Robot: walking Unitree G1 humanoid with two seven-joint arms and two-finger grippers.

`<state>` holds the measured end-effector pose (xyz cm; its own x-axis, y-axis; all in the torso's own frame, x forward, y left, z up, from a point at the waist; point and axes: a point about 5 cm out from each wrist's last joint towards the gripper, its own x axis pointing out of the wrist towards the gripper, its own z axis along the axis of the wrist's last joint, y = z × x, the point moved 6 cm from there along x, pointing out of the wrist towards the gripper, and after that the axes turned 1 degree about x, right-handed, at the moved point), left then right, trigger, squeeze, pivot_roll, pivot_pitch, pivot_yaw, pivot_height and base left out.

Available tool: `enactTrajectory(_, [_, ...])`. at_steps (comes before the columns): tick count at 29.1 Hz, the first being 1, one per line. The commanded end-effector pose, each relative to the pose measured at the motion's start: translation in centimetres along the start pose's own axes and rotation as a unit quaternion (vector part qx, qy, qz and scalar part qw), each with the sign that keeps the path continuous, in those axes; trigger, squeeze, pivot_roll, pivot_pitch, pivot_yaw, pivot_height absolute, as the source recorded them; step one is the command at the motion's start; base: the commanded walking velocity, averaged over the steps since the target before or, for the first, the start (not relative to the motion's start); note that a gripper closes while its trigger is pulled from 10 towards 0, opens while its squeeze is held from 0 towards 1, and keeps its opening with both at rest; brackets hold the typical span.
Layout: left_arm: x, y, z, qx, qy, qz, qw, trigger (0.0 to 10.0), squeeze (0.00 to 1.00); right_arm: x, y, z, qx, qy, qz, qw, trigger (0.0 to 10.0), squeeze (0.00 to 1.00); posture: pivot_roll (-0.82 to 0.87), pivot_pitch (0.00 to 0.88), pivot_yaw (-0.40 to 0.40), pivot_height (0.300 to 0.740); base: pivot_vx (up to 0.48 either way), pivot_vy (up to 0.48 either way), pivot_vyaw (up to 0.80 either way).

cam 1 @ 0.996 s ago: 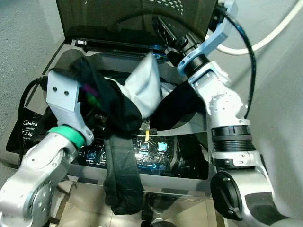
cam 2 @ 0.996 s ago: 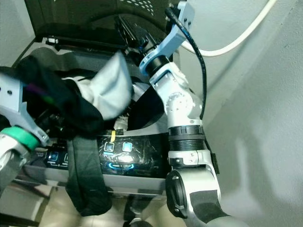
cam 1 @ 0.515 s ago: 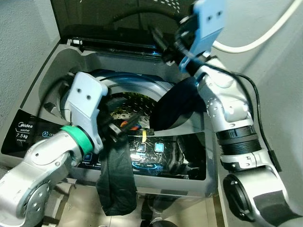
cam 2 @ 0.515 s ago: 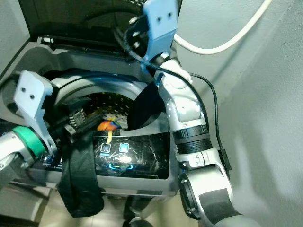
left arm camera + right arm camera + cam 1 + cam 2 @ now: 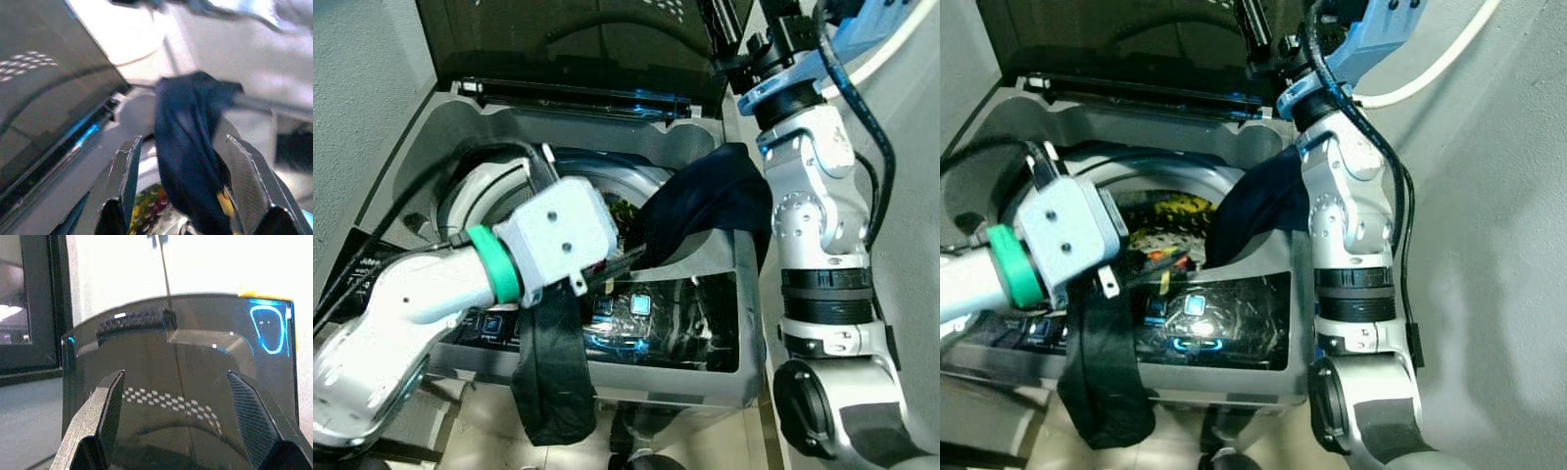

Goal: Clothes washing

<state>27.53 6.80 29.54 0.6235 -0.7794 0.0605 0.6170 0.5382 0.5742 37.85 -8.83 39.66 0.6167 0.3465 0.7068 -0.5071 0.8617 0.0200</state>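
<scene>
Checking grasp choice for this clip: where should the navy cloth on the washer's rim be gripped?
Grip the navy cloth at its bunched crest on the washer rim, coming from above on the drum side. There it humps clear of the plastic, while its lower end trails into the drum. The open left pincer points towards it but is still short of it.

No brand, number or word is legible on the washing machine (image 5: 421, 147); its control panel (image 5: 1205, 323) shows only small glowing blue icons, too blurred to read, beside a black garment (image 5: 553, 382)
</scene>
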Motion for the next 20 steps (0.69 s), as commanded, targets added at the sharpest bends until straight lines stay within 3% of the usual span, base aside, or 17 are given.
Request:
enactTrajectory(1, [-0.7,0.0,0.2,-0.046,-0.001,0.001,0.999,10.0,0.0,-0.3,0.6,-0.4,0.003,0.005,0.015,1.0,10.0,0.0,0.1,0.062,0.007,0.74,0.0,0.0,0.0])
enactTrajectory(2, [-0.7,0.0,0.2,-0.046,-0.001,0.001,0.999,10.0,0.0,-0.3,0.6,-0.4,0.003,0.005,0.015,1.0,10.0,0.0,0.1,0.062,0.007,0.74,0.0,0.0,0.0])
enactTrajectory(4, [-2.1,-0.7,0.0,-0.101,0.002,-0.022,0.995,10.0,0.0,-0.5,1.5,-1.1,0.009,0.017,0.037,0.999,10.0,0.0,0.1,0.063,0.005,0.74,0.0,0.0,0.0])
enactTrajectory(5, [-2.1,-0.7,0.0,-0.101,0.002,-0.022,0.995,10.0,0.0,-0.5,1.5,-1.1,0.009,0.017,0.037,0.999,10.0,0.0,0.1,0.063,0.005,0.74,0.0,0.0,0.0])
enactTrajectory(9, [-5.2,-2.9,-1.7,-0.158,0.035,-0.07,0.984,10.0,0.0,-0.8,2.2,-2.2,0.012,0.038,0.055,0.998,10.0,0.0,0.12,0.071,-0.002,0.74,0.0,0.0,0.0])
enactTrajectory(12, [-5.7,-3.6,-2.2,-0.17,0.05,-0.076,0.981,10.0,0.0,-0.9,2.4,-2.7,0.013,0.044,0.057,0.997,10.0,0.0,0.13,0.074,-0.004,0.74,0.0,0.0,0.0])
enactTrajectory(14, [-6.2,-4.8,-3.7,-0.177,0.091,-0.085,0.976,10.0,0.0,-0.9,2.7,-3.4,0.017,0.052,0.059,0.997,10.0,0.0,0.13,0.076,-0.005,0.74,0.0,0.0,0.0])
enactTrajectory(20, [-6.1,-5.2,-5.0,-0.179,0.122,-0.08,0.973,10.0,0.0,-0.9,3.1,-3.8,0.022,0.055,0.061,0.996,10.0,0.0,0.13,0.076,-0.002,0.74,0.0,0.0,0.0])
